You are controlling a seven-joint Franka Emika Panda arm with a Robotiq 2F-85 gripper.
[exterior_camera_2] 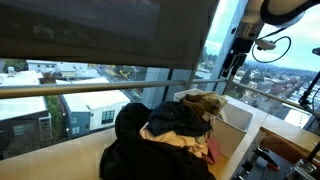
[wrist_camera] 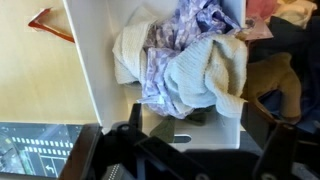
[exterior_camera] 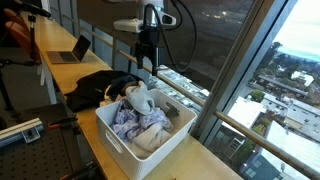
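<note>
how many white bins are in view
1. The white bin sits below the gripper, filled with clothes, beside a dark clothes pile. Another could be hidden behind that pile.

open air above the white bin (exterior_camera: 115,138), clothes (exterior_camera: 140,122) fill it, dark heap (exterior_camera: 100,85) crowds one side.

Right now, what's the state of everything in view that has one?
white bin: upright, no lid, filled with clothes
clothes in bin: crumpled, unfolded
end effector: open, holding nothing, above the bin
dark clothes pile: heaped beside the bin
laptop: lid open
window blind: lowered partway
</note>
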